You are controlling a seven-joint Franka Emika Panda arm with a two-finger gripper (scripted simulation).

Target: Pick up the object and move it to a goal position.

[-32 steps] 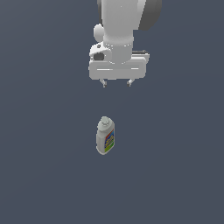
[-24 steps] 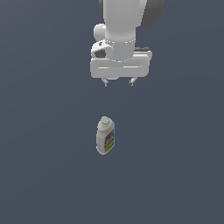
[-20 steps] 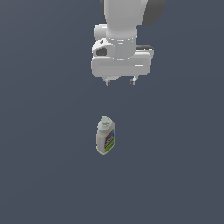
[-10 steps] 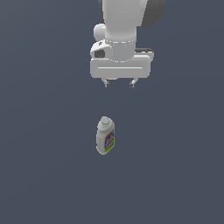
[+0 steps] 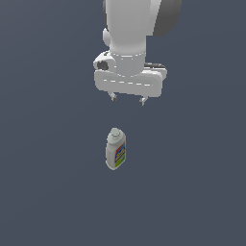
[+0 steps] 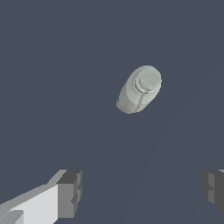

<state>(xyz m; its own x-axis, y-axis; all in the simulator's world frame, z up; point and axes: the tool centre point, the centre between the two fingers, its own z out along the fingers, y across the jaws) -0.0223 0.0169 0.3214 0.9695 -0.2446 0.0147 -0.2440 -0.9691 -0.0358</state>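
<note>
Standing upright, a white bottle (image 5: 116, 149) shows a blue-yellow-green label, unreadable; jaws above spread wide, empty.

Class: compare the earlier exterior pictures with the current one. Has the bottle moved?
No. The bottle keeps its spot below the tool, unchanged in the exterior view.

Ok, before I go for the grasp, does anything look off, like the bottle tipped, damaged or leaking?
Nothing stands out. The bottle stands on the floor, cap on, with no visible spill or damage. The gripper is above it, jaws open and holding nothing.
</note>
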